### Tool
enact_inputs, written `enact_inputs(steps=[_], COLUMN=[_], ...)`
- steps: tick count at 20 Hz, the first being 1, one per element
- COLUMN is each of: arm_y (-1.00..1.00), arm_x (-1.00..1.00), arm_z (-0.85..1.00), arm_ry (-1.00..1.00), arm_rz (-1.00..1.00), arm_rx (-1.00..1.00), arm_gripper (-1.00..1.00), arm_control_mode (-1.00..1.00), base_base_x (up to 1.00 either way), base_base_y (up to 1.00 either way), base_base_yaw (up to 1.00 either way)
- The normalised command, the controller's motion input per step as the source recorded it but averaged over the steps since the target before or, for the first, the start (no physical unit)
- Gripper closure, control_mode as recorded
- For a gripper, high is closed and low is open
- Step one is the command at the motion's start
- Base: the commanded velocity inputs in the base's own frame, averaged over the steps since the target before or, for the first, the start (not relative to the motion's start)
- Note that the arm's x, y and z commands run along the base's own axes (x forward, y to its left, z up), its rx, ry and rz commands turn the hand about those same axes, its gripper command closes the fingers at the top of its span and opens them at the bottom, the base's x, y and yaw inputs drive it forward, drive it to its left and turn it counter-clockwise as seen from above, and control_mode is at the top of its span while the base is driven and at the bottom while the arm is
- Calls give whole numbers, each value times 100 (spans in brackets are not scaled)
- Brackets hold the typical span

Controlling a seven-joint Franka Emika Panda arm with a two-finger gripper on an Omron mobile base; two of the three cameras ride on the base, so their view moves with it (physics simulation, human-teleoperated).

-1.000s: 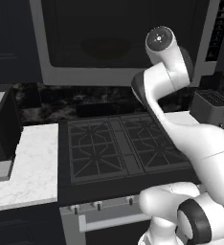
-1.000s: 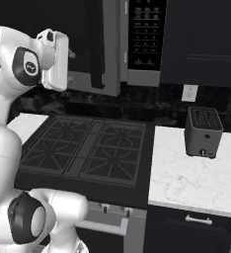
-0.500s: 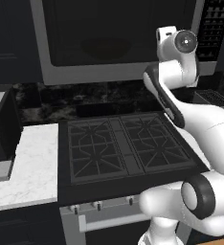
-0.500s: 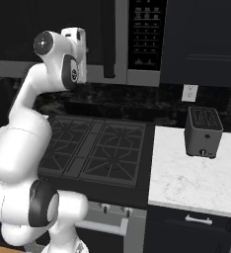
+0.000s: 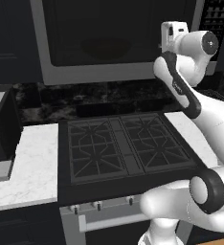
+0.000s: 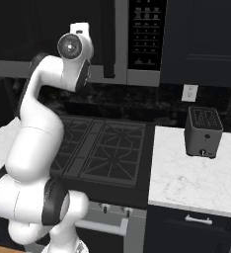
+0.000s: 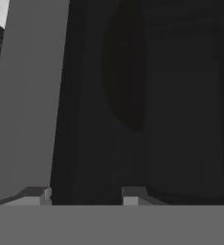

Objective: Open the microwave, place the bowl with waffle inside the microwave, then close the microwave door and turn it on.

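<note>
Arm swung rightward; tool (image 7: 85,194) facing microwave door (image 5: 104,43).

The microwave (image 5: 118,43) runs off the top edge; the arm's wrist covers its door handle (image 6: 108,44) partly.

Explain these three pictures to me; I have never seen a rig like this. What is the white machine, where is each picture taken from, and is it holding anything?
The white machine is a robot arm on a mobile base, in a rendered kitchen. Two pictures come from cameras on the base, behind the arm to its left and right. They show a stove, a toaster on the white counter, and the microwave above. The third looks along the gripper: its two light grey fingertips stand apart, close against the microwave door. Nothing is visibly held.
</note>
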Motion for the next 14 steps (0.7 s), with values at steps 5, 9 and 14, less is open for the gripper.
enact_inputs(steps=[5,9,14], arm_y=[-4,0,2], arm_x=[-28,-38,-29], arm_z=[-38,36,74], arm_ry=[-45,-30,-41], arm_rz=[8,0,0], arm_rx=[0,0,0], arm_gripper=[-100,-100,-100], arm_control_mode=[-100,-100,-100], base_base_x=[0,0,0], base_base_y=[0,0,0], base_base_yaw=[0,0,0])
